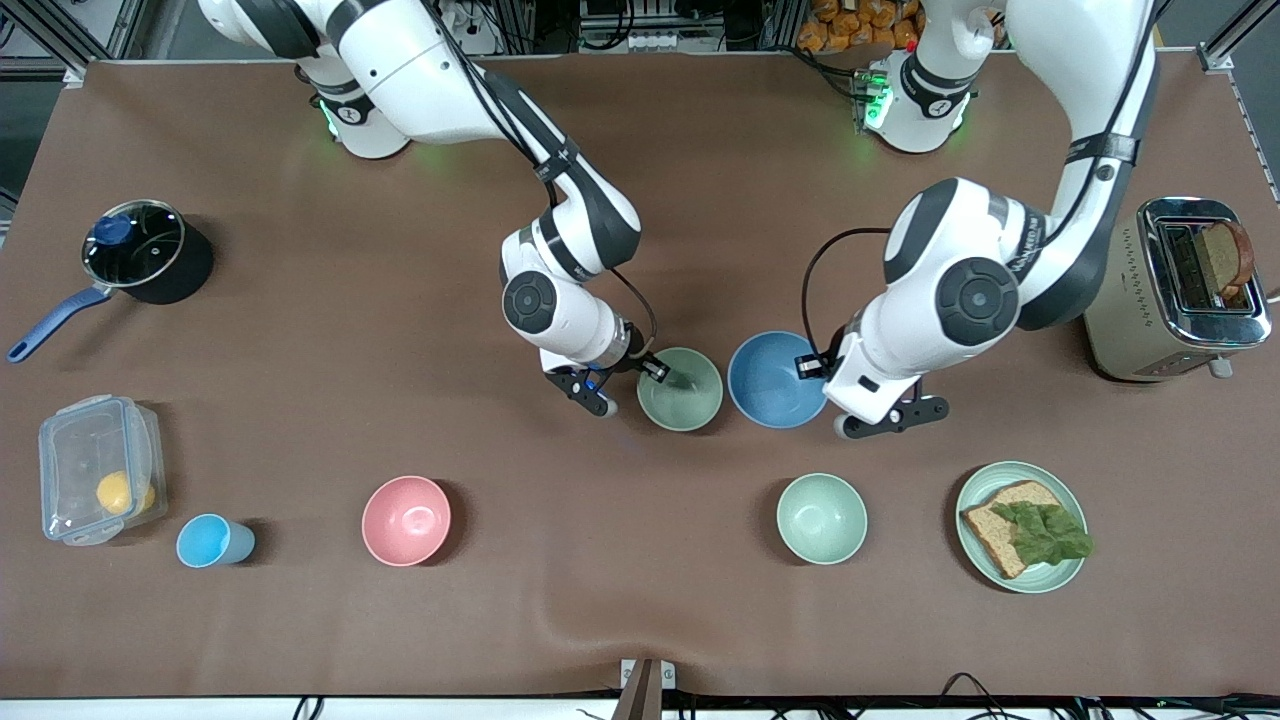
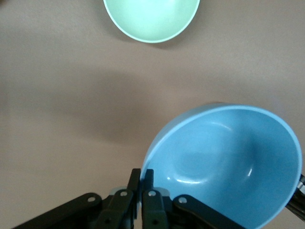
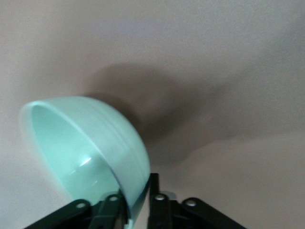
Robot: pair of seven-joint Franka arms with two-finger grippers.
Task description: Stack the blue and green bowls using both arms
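Note:
The blue bowl [image 1: 772,382] is gripped at its rim by my left gripper [image 1: 815,368], shut on the rim's edge toward the left arm's end of the table. In the left wrist view the fingers of the left gripper [image 2: 141,172] pinch the rim of the blue bowl [image 2: 228,162]. The green bowl [image 1: 684,392] sits right beside the blue one. My right gripper [image 1: 655,372] is opening at its rim, one finger inside and one outside. In the right wrist view the green bowl [image 3: 86,148] is tilted at the right gripper [image 3: 138,188], with its shadow on the table.
A paler mint bowl [image 1: 822,518] [image 2: 151,19], a pink bowl [image 1: 406,520], a light-blue cup [image 1: 212,541] and a plate [image 1: 975,480] with bread and lettuce lie nearer the camera. A toaster [image 1: 1180,290], a pot [image 1: 140,252] and a plastic container [image 1: 98,483] stand toward the table's ends.

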